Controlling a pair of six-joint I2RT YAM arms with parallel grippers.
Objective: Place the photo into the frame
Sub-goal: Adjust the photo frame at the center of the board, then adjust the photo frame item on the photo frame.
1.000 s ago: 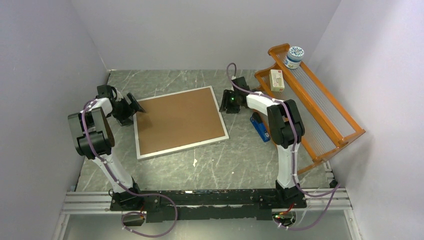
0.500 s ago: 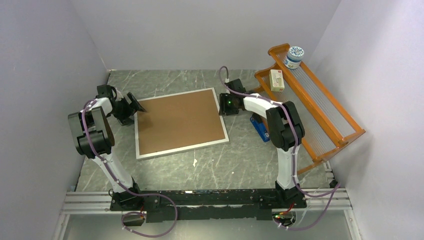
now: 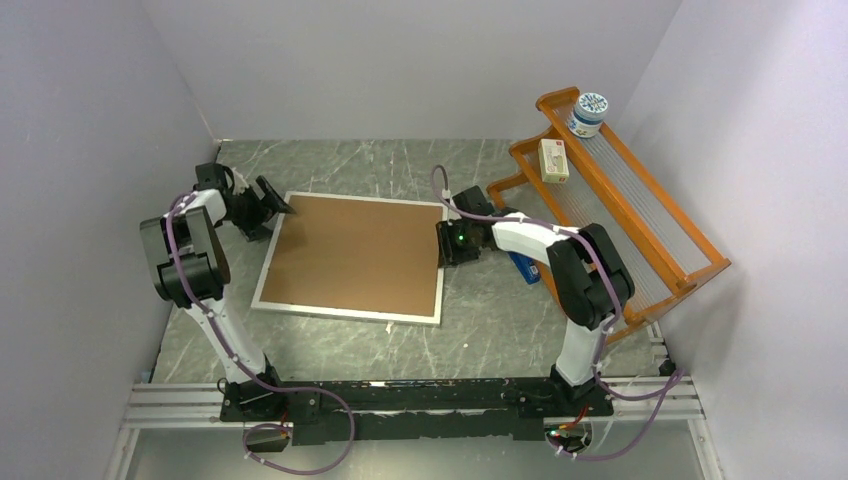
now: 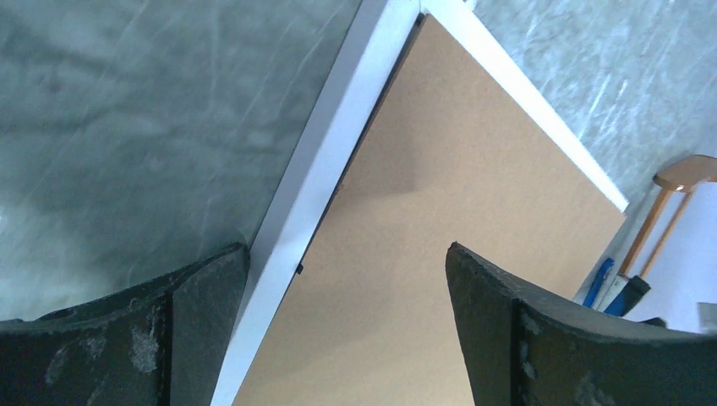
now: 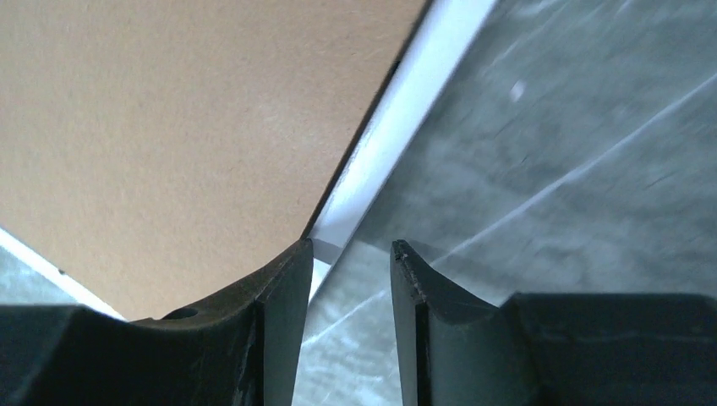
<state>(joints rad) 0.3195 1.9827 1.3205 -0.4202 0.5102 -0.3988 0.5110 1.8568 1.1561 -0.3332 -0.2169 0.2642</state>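
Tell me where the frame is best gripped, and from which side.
I would grip the frame by its thin rim on a side edge, coming low from outside. It lies flat on the table with the board up, so only the edges offer a hold.

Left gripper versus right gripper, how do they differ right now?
The left gripper stands wide open; the right gripper shows only a narrow gap. The left gripper is at the frame's far left corner; the right gripper is on its right edge. The left gripper straddles the rim, one finger over the board; the right gripper's gap shows mostly table. Both sit low at the rim, neither plainly clamping it.
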